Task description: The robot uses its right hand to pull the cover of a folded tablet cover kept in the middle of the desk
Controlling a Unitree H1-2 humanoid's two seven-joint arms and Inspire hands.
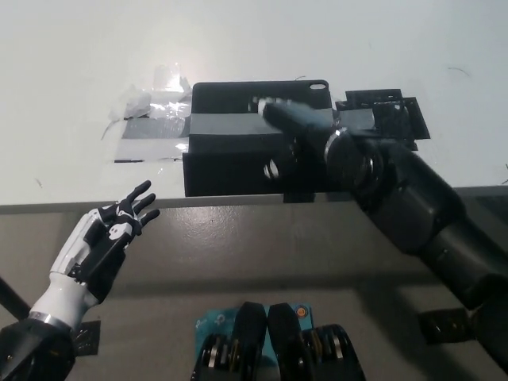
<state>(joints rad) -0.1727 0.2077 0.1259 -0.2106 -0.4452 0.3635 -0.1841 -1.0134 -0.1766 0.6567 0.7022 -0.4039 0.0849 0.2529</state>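
Your black right hand [292, 131] moves above the black tablet cover [238, 159] in the middle of the desk [71, 63]; you cannot tell its grip. Your white left hand [103, 238] hangs open, near left.

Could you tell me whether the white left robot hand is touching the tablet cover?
No, the left robot hand hangs in front of the desk edge, apart from the tablet cover.
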